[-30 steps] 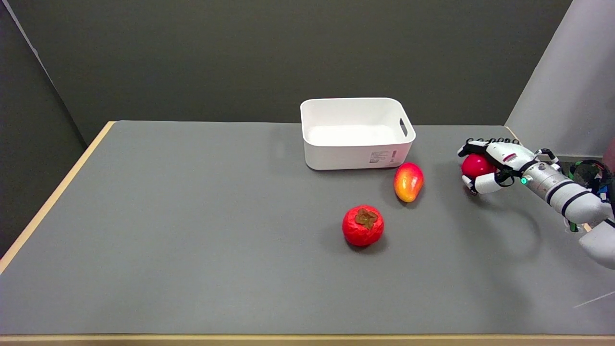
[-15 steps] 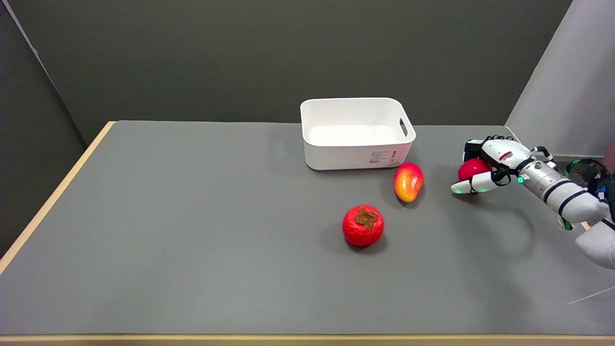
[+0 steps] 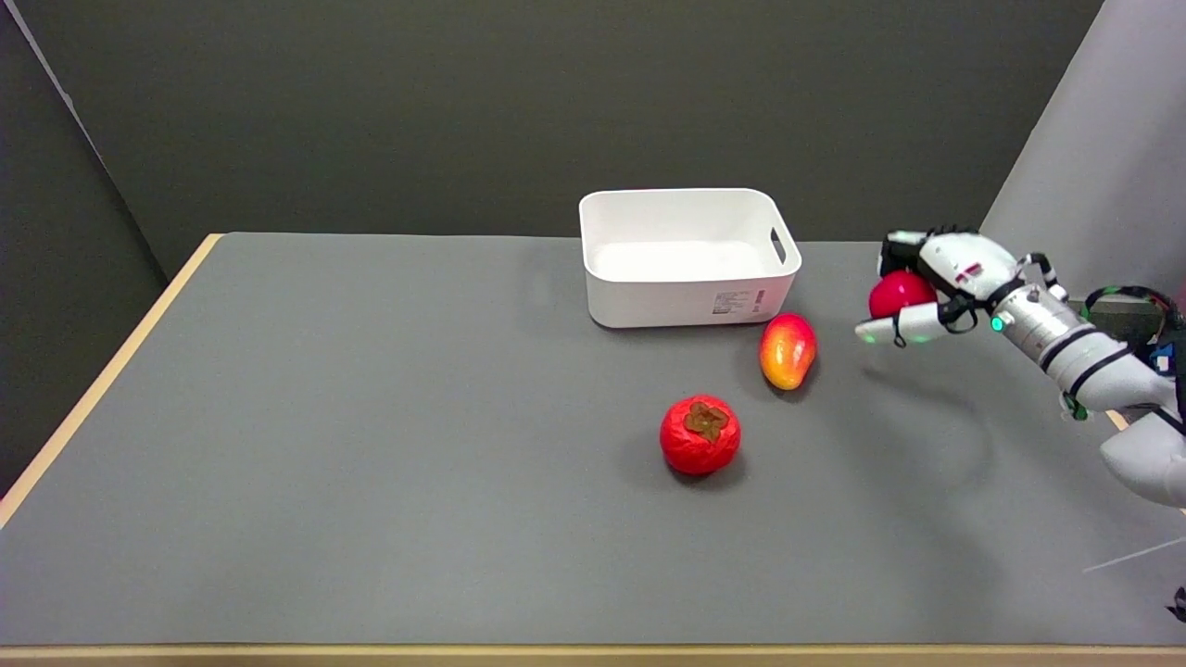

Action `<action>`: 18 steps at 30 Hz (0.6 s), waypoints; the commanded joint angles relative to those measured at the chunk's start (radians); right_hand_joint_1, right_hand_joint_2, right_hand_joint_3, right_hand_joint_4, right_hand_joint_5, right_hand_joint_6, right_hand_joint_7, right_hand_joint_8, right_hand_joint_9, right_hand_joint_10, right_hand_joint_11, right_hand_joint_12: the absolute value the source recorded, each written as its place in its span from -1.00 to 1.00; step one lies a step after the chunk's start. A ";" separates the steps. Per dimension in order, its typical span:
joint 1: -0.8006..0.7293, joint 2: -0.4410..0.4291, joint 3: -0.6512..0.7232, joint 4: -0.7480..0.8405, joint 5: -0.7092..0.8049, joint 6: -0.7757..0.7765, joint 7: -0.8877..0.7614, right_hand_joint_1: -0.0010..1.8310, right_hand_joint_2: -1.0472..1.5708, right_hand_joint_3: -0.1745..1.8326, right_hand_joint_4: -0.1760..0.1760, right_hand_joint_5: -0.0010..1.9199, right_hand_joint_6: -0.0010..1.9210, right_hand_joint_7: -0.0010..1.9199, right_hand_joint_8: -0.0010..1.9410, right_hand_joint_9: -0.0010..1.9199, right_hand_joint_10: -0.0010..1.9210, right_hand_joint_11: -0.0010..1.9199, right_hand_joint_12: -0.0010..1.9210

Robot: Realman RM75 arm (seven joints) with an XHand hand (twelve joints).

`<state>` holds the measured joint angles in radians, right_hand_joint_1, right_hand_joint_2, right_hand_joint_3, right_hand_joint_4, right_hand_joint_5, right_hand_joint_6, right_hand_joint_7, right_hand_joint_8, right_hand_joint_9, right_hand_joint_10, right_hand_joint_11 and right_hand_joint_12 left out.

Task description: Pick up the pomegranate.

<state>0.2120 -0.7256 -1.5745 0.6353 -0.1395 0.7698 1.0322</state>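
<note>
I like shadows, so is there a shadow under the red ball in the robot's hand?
In the head view, yes: a faint soft shadow lies on the grey table apart from the round red pomegranate held in the right hand; the picture is sharp, without glare.

We see bare grey table [image 3: 371,445] across the whole left half and along the near edge — open room there. Toward the right, three things cluster: the white bin [image 3: 686,259] at the back, the mango [image 3: 788,351] just before its right corner, the persimmon [image 3: 700,434] nearer us.
</note>
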 commanded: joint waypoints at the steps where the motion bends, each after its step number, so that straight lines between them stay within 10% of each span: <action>1: -0.020 -0.008 0.183 0.296 0.012 0.139 -0.034 0.45 0.57 -0.28 -0.76 -0.43 0.60 -0.22 0.51 -0.19 0.81 -0.15 1.00; 12: 0.075 -0.008 0.077 0.432 0.016 0.135 -0.032 0.45 0.56 -0.27 -0.75 -0.41 0.59 -0.21 0.48 -0.18 0.79 -0.12 1.00; 18: 0.217 -0.045 -0.091 0.404 0.016 0.096 -0.032 0.44 0.70 -0.58 -1.00 -0.38 0.62 -0.33 0.46 -0.30 0.81 -0.11 1.00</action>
<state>0.2325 -0.7320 -1.4750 0.9255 -0.1300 0.8761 1.0060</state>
